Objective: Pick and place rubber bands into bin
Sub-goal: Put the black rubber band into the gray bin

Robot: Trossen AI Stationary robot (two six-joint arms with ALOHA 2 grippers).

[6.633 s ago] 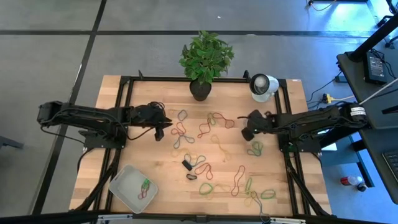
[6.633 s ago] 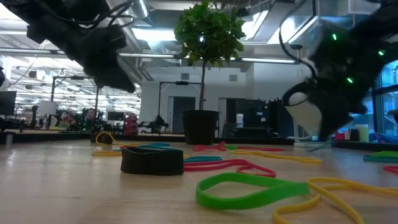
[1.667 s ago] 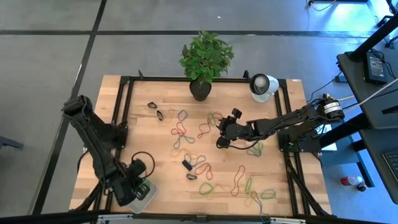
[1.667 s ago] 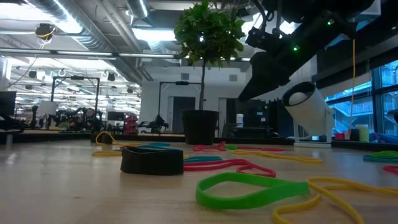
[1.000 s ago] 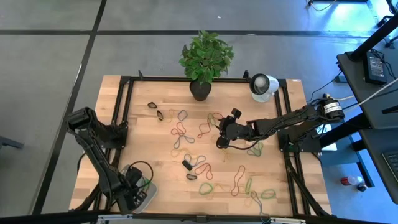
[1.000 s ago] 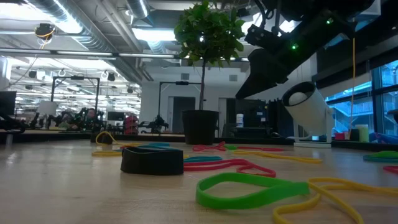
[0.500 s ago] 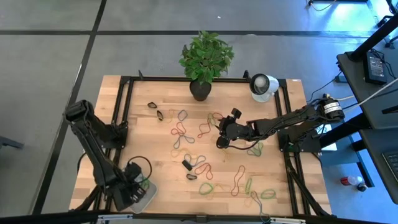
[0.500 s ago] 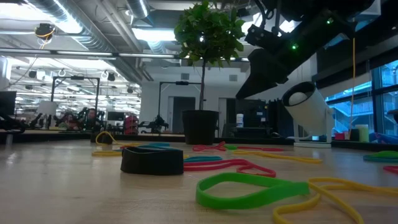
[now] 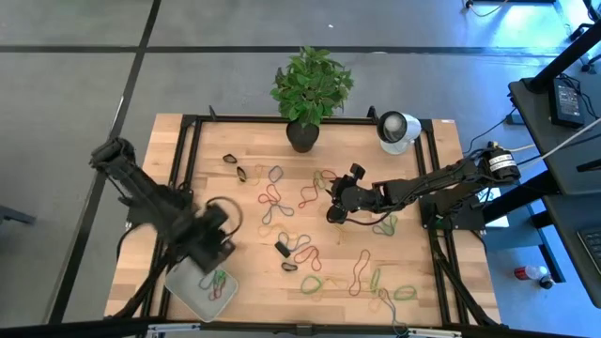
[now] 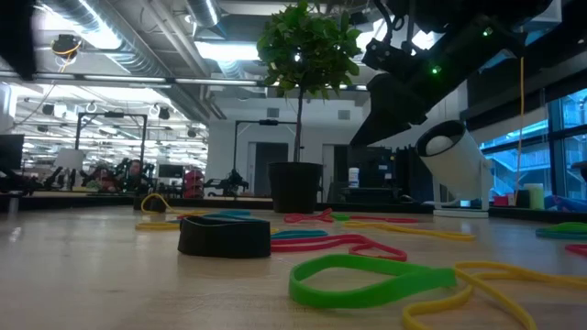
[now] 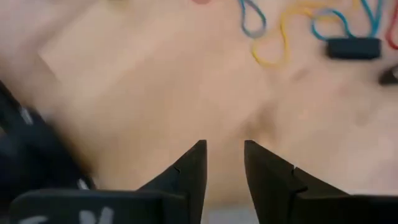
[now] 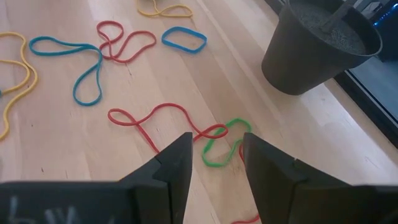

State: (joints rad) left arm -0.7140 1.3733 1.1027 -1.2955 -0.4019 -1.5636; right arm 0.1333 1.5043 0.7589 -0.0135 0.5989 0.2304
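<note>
One bin (image 9: 191, 286) sat at seven o'clock, three rubber bands (image 9: 217, 280) inside; the left gripper (image 9: 222, 246) hung empty above its rim, fingers slightly parted. Some twenty loose bands (image 9: 307, 253) crowded the centre. At three o'clock the right gripper (image 9: 332, 212) hovered, open and empty.

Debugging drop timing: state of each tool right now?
Left tool: open, empty, just beyond the bin.
Right tool: open, empty, above rubber bands.
</note>
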